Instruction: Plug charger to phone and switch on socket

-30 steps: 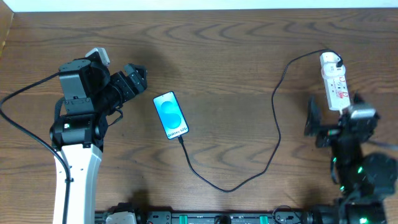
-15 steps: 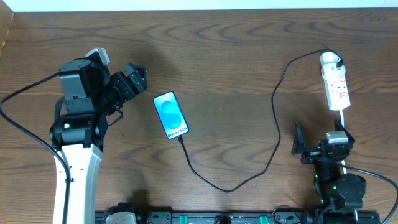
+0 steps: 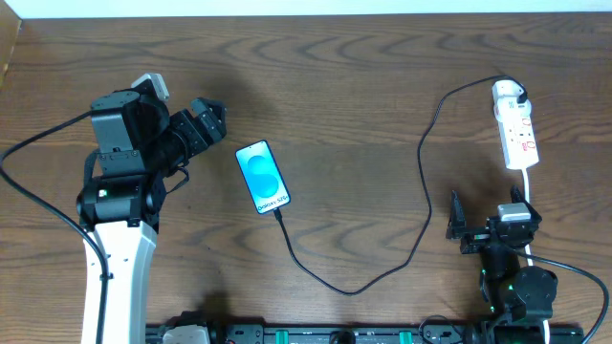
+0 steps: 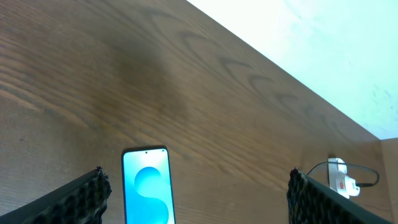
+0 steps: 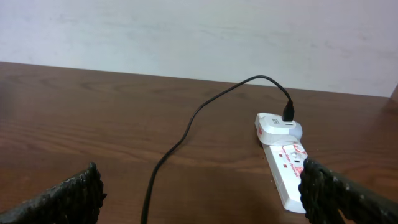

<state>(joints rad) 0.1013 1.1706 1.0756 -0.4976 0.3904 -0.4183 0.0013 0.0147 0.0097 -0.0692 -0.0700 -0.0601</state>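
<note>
The phone lies on the table with its blue-cyan screen up, and it also shows in the left wrist view. The black charger cable runs from the phone's near end in a loop to a white plug seated in the white socket strip. The cable and the strip also show in the right wrist view. My left gripper is open, just left of the phone, holding nothing. My right gripper is open and empty, near the front edge below the strip.
The wooden table ends at a white wall along the back. The strip's white lead runs down toward my right arm. A black rail lies along the front edge.
My right arm has drawn back from beside the socket strip toward the front edge. The left arm, phone and cable have not moved.
</note>
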